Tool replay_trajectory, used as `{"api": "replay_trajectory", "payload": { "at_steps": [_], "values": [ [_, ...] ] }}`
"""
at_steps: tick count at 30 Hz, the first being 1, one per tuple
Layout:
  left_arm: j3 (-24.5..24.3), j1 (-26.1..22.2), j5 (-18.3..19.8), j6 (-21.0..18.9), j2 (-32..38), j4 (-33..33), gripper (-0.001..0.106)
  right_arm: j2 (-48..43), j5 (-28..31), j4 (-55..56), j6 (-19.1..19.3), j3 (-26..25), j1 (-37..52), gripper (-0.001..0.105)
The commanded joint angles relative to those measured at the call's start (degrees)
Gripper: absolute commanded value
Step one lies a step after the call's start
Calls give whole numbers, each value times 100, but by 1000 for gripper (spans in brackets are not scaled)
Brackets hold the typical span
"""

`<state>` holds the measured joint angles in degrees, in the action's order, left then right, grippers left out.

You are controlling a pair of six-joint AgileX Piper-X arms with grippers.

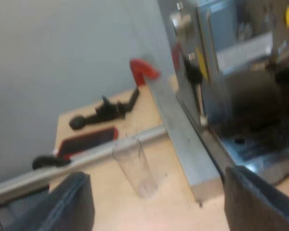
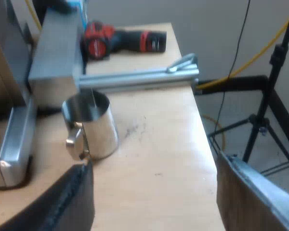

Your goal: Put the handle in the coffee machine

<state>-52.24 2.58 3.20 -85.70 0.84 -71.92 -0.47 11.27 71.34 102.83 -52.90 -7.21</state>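
Observation:
My left gripper (image 1: 164, 207) is open above the wooden table, with nothing between its fingers. A clear measuring glass (image 1: 135, 166) stands just beyond it, beside a metal rail (image 1: 86, 159). The espresso machine (image 1: 241, 72) rises close by, its drip tray (image 1: 253, 151) near one finger. My right gripper (image 2: 154, 202) is also open and holds nothing. A steel mug (image 2: 89, 125) stands upright just ahead of one of its fingers, next to the machine's base (image 2: 14, 144).
A red clamp (image 1: 143, 70), a black clamp (image 1: 106, 110) and a flat red object (image 1: 86, 142) lie past the rail. A red and black drill (image 2: 120, 41) lies behind another rail (image 2: 139, 79). The table's edge (image 2: 204, 139) drops off towards a tripod (image 2: 265, 125).

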Motion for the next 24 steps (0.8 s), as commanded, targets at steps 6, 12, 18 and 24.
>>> {"api": "replay_trajectory", "payload": {
  "at_steps": [6,12,18,24],
  "values": [
    [6,-154,-276,-25,811,-1136,59,-264,1,-64,82,32,26,58],
    [125,-237,-258,-473,799,-635,59,-264,1,-77,82,36,26,58],
    [480,-237,-258,-857,799,398,59,-248,-145,-526,513,51,26,58],
    [923,-237,-258,-942,799,1476,59,-245,-716,-1373,652,297,26,58]
  ]
}}
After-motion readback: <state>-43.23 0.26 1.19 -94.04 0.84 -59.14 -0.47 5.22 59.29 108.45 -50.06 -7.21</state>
